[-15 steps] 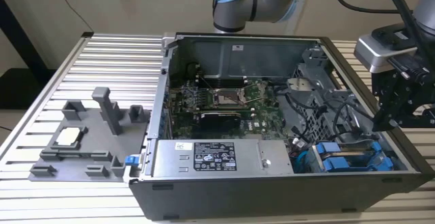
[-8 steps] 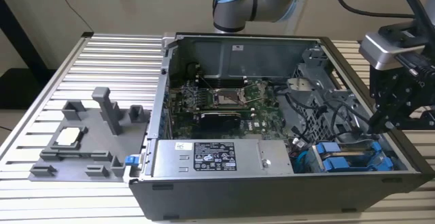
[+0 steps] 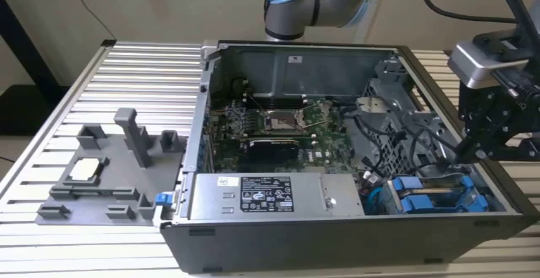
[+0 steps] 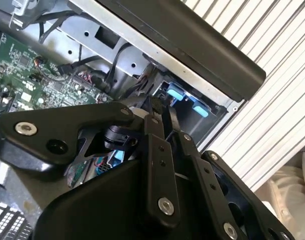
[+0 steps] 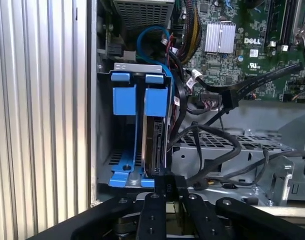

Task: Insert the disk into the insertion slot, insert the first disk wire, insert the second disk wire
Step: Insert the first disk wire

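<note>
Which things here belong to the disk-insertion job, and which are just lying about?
Job in hand:
- disk, standing in the insertion slot
- gripper, at the disk's outer edge
- black cables beside the cage, possibly the disk wires

Lying about:
- second blue carrier, next to the disk
- power-supply box
- grey fixture tray, on the exterior view's left

The arm (image 3: 317,3) points its gripper (image 5: 167,181) downward, its 2 fingers (image 5: 163,183) pressed together.

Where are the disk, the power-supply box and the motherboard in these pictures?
the disk (image 5: 153,142): first wrist view, its dark edge.
the power-supply box (image 3: 265,196): exterior view, its labelled face.
the motherboard (image 3: 329,140): exterior view, green board.
</note>
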`<state>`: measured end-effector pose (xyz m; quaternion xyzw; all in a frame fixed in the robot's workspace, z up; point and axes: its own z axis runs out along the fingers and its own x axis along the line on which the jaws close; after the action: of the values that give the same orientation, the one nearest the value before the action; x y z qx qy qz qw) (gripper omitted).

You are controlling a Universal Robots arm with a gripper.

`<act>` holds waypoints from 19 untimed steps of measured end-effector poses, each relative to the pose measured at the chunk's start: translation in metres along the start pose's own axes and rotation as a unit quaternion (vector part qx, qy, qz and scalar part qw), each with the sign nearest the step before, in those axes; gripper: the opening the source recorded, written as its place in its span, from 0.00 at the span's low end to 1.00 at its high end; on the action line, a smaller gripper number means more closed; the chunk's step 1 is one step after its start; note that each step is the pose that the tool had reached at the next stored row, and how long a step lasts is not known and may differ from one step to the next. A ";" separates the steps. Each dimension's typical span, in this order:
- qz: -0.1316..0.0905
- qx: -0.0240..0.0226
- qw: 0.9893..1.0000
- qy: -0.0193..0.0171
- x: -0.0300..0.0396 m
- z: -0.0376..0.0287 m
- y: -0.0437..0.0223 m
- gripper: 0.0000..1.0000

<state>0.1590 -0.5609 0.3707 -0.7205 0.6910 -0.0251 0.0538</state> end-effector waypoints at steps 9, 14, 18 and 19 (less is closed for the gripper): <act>0.005 -0.026 1.000 -0.001 0.0005 0.0068 -0.0011 0.19; 0.015 -0.027 1.000 0.000 0.0032 0.0137 -0.0004 0.19; 0.027 -0.027 0.999 0.001 0.0057 0.0206 0.0006 0.19; 0.027 -0.028 0.999 0.001 0.0065 0.0216 0.0003 0.19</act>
<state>0.1613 -0.5665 0.3490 -0.7027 0.7107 -0.0048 0.0336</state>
